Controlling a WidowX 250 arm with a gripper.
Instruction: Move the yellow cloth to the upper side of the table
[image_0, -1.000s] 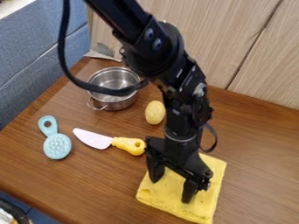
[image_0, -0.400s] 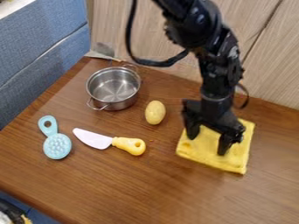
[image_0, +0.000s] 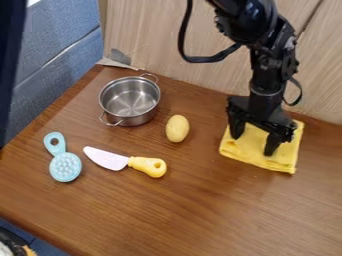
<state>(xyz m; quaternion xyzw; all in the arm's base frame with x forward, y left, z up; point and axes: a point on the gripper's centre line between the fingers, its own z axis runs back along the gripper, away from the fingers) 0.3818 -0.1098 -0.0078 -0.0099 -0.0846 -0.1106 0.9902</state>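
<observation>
My gripper points down onto the yellow cloth, its two fingers spread apart and their tips against the fabric. The cloth lies flat and folded on the right part of the wooden table, near the wall side. Part of it is hidden beneath the gripper. Nothing is pinched up between the fingers that I can see.
A metal pot stands at the upper left of the table. Left of the cloth lies a yellow egg-shaped toy; a toy knife and a light blue brush are farther left. A wood panel borders the table's upper side.
The gripper and the yellow cloth have moved together up and to the right, from the lower middle of the table toward the wall. The other objects have stayed where they were.
</observation>
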